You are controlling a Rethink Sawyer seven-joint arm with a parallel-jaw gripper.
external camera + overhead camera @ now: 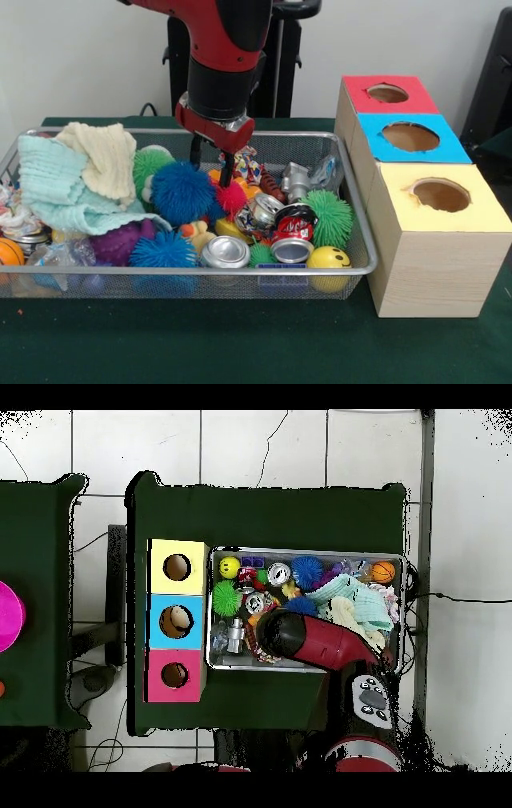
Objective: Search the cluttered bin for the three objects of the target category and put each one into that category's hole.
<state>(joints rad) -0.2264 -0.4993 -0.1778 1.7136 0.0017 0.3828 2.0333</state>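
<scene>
Above the middle of the mesh bin [352, 268] I hold the gripper [211, 166] with fingers parted and empty, over the small red spiky ball [231, 197], probably my target, since the holed boxes [410, 136] wait alongside.

Red, blue, yellow box tops [410, 137]; blue spiky ball [182, 193] (perhaps teal cloth [56, 188]).
</scene>
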